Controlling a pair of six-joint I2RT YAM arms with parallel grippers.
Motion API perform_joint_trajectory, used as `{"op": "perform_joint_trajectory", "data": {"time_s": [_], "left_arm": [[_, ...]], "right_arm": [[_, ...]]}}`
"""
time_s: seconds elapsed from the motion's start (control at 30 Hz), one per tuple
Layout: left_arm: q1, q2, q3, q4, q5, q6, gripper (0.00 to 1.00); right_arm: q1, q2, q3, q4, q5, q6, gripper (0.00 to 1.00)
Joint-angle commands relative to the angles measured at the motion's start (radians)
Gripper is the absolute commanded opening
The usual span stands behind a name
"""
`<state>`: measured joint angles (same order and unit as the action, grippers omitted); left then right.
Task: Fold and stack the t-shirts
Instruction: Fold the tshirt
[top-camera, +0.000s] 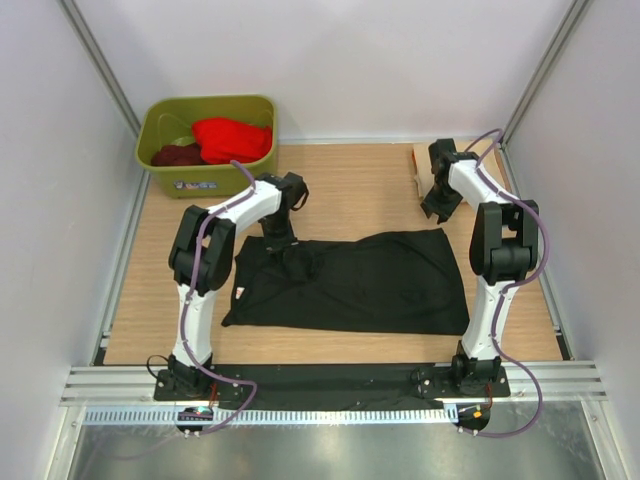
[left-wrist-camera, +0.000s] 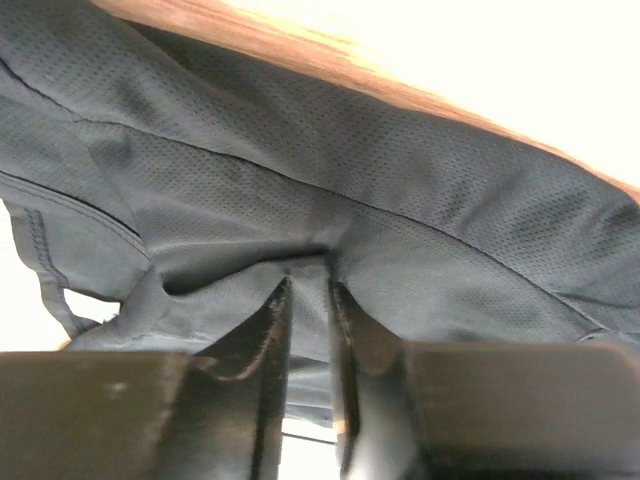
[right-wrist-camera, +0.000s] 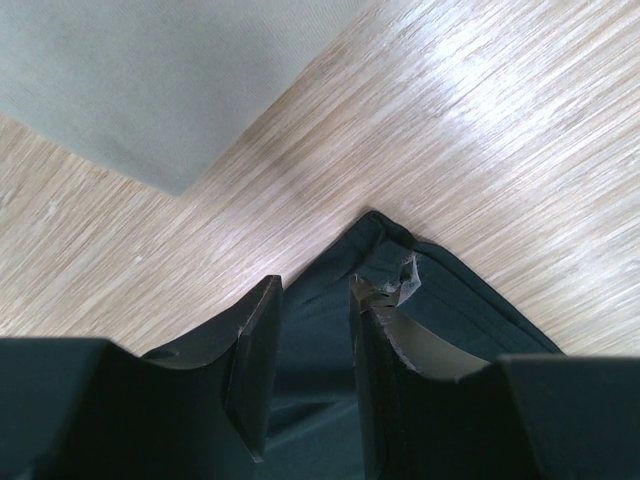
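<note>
Left gripper (left-wrist-camera: 310, 283) touches creased, finely perforated black t-shirt (left-wrist-camera: 400, 200).

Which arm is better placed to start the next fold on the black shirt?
Left. The left gripper sits on the black t-shirt, pinching a ridge of cloth. The right gripper hangs open above its far right corner, holding nothing.

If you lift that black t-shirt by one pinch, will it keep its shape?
Probably floppy: the black t-shirt puckers into folds at the left gripper. Likely light: its cloth looks thin and finely perforated.
</note>
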<state>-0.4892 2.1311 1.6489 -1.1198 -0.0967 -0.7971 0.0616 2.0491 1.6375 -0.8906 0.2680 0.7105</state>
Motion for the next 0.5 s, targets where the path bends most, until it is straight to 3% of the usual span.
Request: {"op": "perform_joint_trajectory", "data": {"time_s": [0.0, 0.13, 0.47], "left_arm": [[-0.002, -0.002, 0.026, -0.025, -0.038, 0.015, 0.16], [0.000, -0.010, 0.040, -0.041, -0.047, 0.027, 0.00], [-0.002, -0.111, 0.015, -0.067, -0.046, 0.036, 0.00]], "right_arm": [[-0.008, 0.017, 0.039, -0.001, 0.031, 0.007, 0.40], [-0.011, 0.051, 0.099, -0.031, 0.043, 0.007, 0.40], [-0.037, 0.094, 0.116, -0.053, 0.065, 0.004, 0.41]]}}
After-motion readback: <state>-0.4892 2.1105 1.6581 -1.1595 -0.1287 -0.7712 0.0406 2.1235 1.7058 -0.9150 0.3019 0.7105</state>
